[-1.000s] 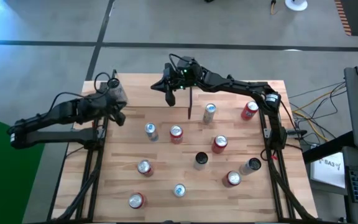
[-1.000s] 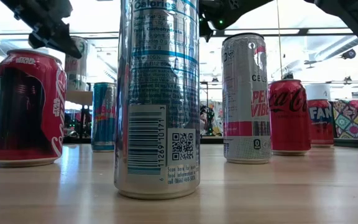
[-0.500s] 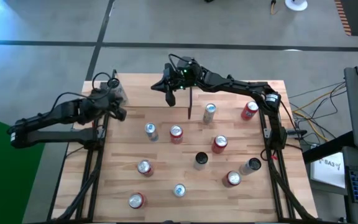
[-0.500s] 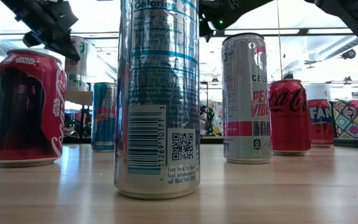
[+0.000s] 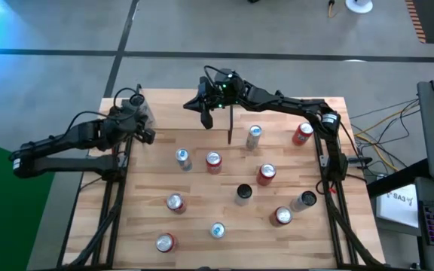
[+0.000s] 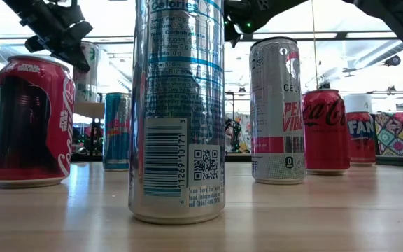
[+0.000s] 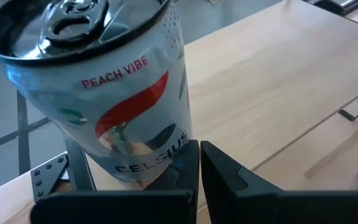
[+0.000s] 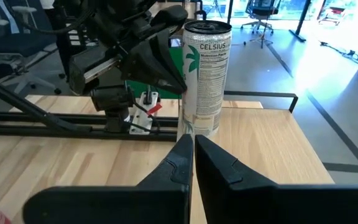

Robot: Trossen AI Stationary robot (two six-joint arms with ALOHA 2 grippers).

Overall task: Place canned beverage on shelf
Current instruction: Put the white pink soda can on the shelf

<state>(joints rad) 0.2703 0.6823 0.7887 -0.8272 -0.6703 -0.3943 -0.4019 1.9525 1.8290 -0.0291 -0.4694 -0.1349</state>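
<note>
Jaws of the left gripper (image 7: 199,163) are pressed together, tips meeting, with nothing between them. Celsius can (image 7: 104,93), "Peach Vibe" label, stands directly ahead of those closed tips, very close to them; cannot tell whether the tips touch its lower wall. Can is not gripped.

Can (image 8: 206,78) stands upright on the shelf (image 8: 253,134), a light wood board with a thin black frame, at the far-left corner of the counter (image 5: 194,192) in the high view. Left gripper (image 5: 143,129) sits just beside the can (image 5: 145,114) there.

Right gripper (image 8: 193,152): jaws likewise closed and empty, pointed toward the same can from across the shelf, apart from it. In the high view it (image 5: 204,113) hangs over the far edge of the counter, centre.

Elsewhere on the counter: loose cans well apart from both grippers, including a red can (image 5: 213,162), a silver can (image 5: 254,136) and a dark can (image 5: 243,194). Low view: tall silver can (image 6: 177,112) nearest, red Star Wars can (image 6: 30,120) beside it.
</note>
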